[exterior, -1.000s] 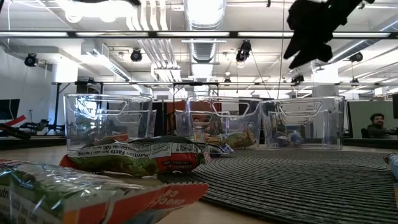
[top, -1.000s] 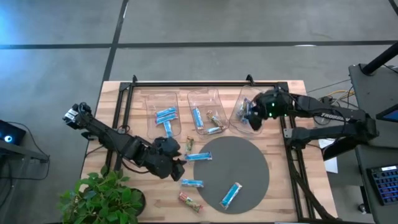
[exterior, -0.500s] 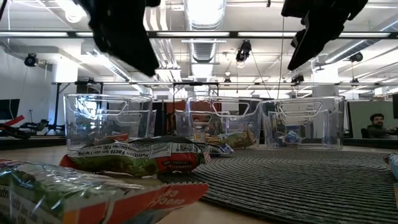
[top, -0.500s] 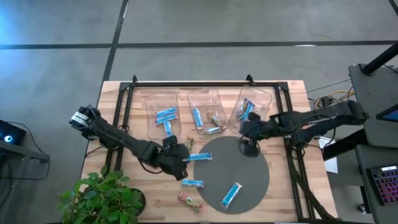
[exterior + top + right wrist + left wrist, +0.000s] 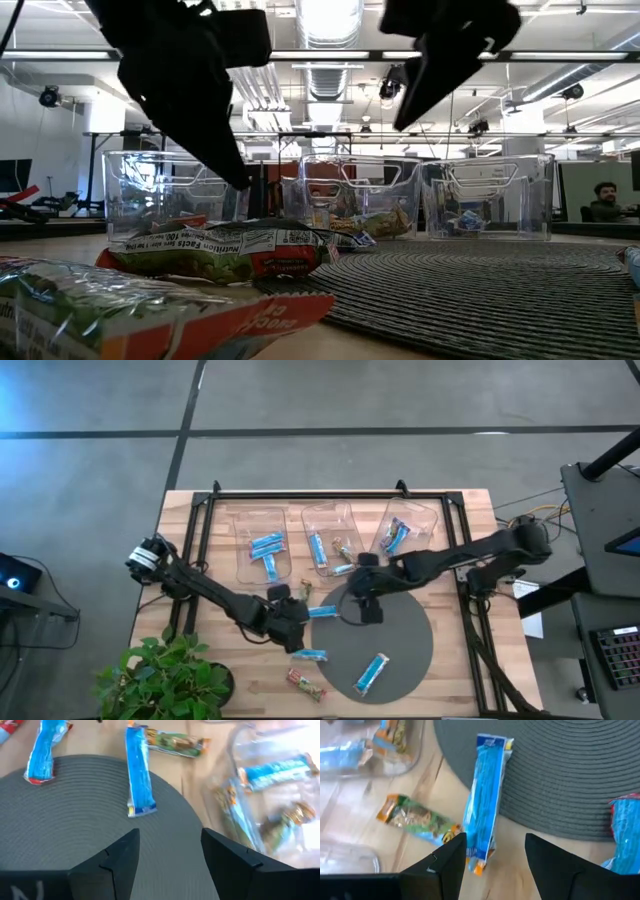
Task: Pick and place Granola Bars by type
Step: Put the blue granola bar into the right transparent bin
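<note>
Both grippers are open and hold nothing. My left gripper (image 5: 292, 628) (image 5: 495, 867) hovers over the wood just short of a blue bar (image 5: 322, 611) (image 5: 485, 795) that lies half on the grey mat's edge. A green-and-tan bar (image 5: 304, 590) (image 5: 417, 817) lies flat beside it. My right gripper (image 5: 365, 608) (image 5: 170, 865) hangs over the mat, on the other side of the same blue bar (image 5: 139, 775). More bars lie flat nearer the near edge: blue (image 5: 309, 655), green-red (image 5: 305, 684), and blue on the mat (image 5: 372, 673).
Three clear bins stand along the far side: the left bin (image 5: 245, 520) holds blue bars, the middle bin (image 5: 312, 515) blue and tan ones, the right bin (image 5: 430, 510) blue ones. A round grey mat (image 5: 400, 630) covers the middle. A potted plant (image 5: 165, 675) sits at the near-left corner.
My right gripper has left the space over the right bin and swept toward the table's left and near side, coming low over the mat near the blue bar. My left gripper has edged right and slightly nearer, toward the same bar. No bar on the table has moved.
</note>
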Tool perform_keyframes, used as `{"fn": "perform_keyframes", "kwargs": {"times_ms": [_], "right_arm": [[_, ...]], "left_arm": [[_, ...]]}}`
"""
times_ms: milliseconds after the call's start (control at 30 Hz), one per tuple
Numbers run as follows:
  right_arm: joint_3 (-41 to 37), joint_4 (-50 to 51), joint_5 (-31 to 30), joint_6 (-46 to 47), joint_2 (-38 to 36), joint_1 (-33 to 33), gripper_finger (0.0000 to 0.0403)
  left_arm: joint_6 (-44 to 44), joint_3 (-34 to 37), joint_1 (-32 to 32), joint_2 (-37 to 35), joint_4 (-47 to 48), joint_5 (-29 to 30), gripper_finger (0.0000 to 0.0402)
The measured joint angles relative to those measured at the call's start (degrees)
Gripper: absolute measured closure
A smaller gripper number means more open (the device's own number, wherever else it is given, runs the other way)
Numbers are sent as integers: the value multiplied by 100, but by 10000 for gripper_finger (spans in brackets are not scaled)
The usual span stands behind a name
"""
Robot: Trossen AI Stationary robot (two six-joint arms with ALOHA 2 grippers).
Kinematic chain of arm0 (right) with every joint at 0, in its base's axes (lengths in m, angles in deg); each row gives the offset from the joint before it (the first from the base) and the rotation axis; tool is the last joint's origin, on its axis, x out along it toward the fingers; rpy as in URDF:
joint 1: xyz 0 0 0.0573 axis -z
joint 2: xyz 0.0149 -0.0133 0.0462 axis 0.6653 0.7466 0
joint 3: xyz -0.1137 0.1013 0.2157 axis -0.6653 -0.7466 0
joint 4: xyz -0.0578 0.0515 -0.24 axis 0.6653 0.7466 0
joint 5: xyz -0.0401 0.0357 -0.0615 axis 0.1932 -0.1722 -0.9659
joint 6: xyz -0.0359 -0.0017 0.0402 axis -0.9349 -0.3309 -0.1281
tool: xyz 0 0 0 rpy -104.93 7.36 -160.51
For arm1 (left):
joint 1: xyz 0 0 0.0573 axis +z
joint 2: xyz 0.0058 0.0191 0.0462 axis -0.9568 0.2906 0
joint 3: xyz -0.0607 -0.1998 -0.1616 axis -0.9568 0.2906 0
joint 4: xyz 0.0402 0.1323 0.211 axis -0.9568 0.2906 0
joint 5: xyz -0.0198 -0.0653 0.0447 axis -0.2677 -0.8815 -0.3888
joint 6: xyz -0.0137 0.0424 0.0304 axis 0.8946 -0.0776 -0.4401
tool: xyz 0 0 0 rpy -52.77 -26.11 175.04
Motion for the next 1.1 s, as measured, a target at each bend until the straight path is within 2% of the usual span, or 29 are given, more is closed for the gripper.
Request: {"fn": "perform_keyframes", "kwargs": {"times_ms": [100,267,567,867,1100], "right_arm": [[408,27,130,-250,551,-62,199],[1019,5,166,-457,1380,-152,200],[1824,-59,493,-592,2456,-240,200],[2536,-50,390,-564,3343,-214,200],[2711,9,129,-129,3568,-131,200]], "left_arm": [[445,-21,-107,-87,352,17,216],[1774,-8,-508,-225,1229,324,216],[3004,-61,-1509,-392,1165,892,216],[3353,-19,-1856,-393,1528,925,216],[3481,61,-1970,-442,1715,931,216]]}}
